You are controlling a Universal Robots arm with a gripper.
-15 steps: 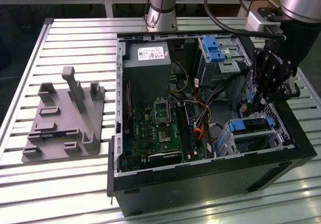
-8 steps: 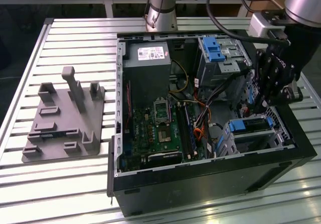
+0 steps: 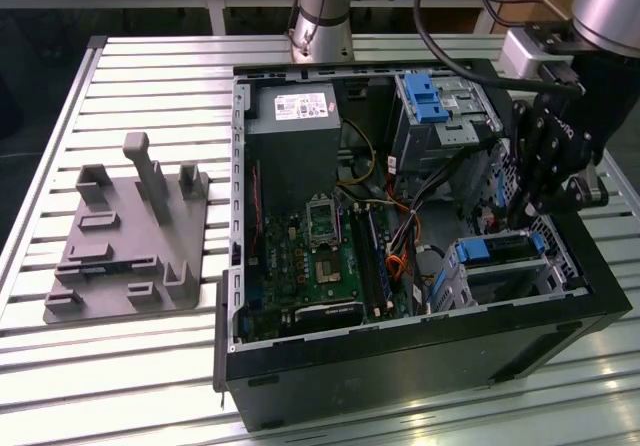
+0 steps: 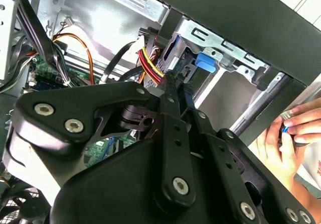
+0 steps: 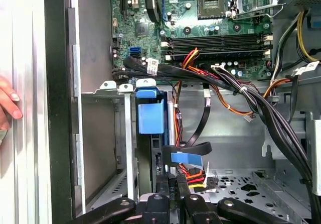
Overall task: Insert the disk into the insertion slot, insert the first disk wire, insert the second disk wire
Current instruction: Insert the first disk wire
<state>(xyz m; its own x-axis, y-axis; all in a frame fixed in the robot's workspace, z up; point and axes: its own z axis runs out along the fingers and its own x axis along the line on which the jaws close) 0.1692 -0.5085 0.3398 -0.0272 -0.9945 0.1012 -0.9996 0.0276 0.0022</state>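
Disk in bright blue plastic carrier frame point(image 3: 490, 250) sits in grey perforated sheet-metal insertion slot point(image 3: 520, 284), lower right of exterior view; I judge it seated. Black gripper point(image 3: 523, 206) hangs close over it, fingers point(image 5: 163, 186) drawn nearly together; hold on anything unconfirmed. Black flat wire with blue plug point(image 5: 188, 157) lies just beside tips. My note: square plug to disk socket, press straight, keep black cable bundle point(image 5: 251, 103) clear.

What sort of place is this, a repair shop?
More likely a robotics lab or test bench: a robot arm reaches into an open computer case on a slatted metal table, with a grey fixture plate beside it.
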